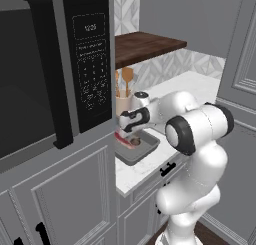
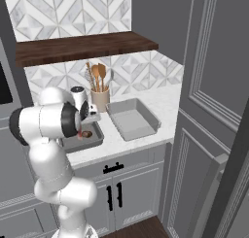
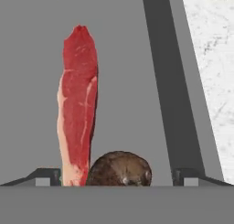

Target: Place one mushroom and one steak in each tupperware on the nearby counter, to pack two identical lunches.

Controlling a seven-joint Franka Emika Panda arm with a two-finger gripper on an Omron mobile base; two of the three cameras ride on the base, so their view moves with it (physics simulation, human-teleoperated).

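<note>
In the hand view a red, white-marbled steak (image 3: 77, 104) lies lengthwise on the grey floor of a tupperware (image 3: 137, 58). A brown mushroom (image 3: 119, 170) lies beside the steak's near end. My gripper (image 3: 117, 176) hangs open just above the mushroom, and its fingertips (image 3: 45, 176) stand wide on either side without touching it. From the left base view, the gripper (image 1: 131, 132) points down into that tupperware (image 1: 142, 153), over the steak (image 1: 121, 139) and mushroom (image 1: 135, 140). The right base view shows this tupperware (image 2: 97, 140) with the mushroom (image 2: 86, 133), and a second, empty tupperware (image 2: 132, 120) to its right on the white counter (image 2: 165, 103).
A black microwave (image 1: 50, 64) in a tall cabinet stands hard left of the filled tray. A beige holder with wooden utensils (image 2: 99, 97) stands behind the trays, under a dark wooden shelf (image 2: 82, 45). Grey tall cabinets (image 2: 214, 86) close off the counter's right end.
</note>
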